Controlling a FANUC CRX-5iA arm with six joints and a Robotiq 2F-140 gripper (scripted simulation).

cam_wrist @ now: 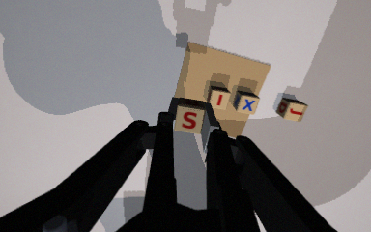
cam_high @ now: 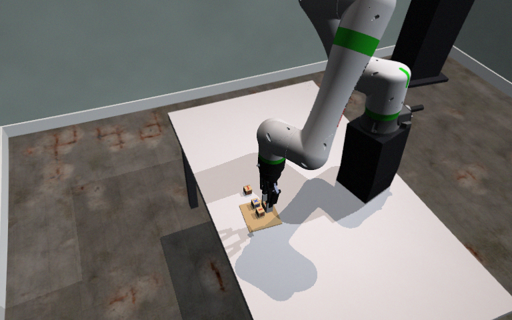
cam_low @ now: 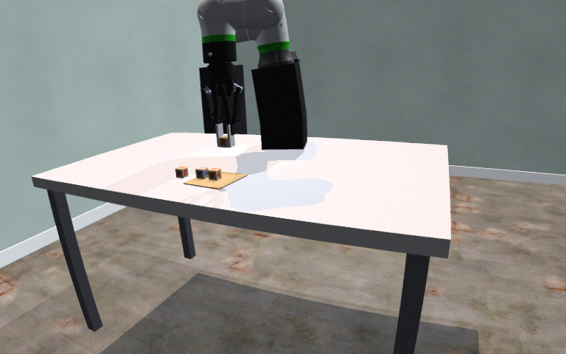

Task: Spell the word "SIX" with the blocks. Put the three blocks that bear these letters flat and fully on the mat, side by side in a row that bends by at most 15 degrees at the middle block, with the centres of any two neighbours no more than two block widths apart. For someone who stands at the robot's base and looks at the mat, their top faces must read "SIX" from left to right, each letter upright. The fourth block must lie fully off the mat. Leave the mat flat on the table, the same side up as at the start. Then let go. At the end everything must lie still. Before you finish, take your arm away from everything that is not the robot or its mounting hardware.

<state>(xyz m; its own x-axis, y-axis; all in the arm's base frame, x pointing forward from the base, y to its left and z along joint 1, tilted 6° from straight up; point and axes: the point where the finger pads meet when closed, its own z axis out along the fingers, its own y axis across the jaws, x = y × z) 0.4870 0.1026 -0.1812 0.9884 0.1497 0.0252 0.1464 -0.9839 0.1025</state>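
The black two-finger gripper is clamped on a wooden cube block with a red S on top, held up above the white tabletop. On the flat tan square mat, a wooden block with a red I stands beside a wooden block with a blue X (both letters face up). Off the mat, on the table, sits the fourth wooden block, topped with a red J.

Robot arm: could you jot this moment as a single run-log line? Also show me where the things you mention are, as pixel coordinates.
pincer [cam_high: 268, 206] [cam_low: 225, 139] [cam_wrist: 189, 110]: holding S block [cam_low: 223, 142] [cam_wrist: 189, 120] | I, X: on mat [cam_high: 261, 224] [cam_low: 229, 178] [cam_wrist: 221, 65] | S: not placed
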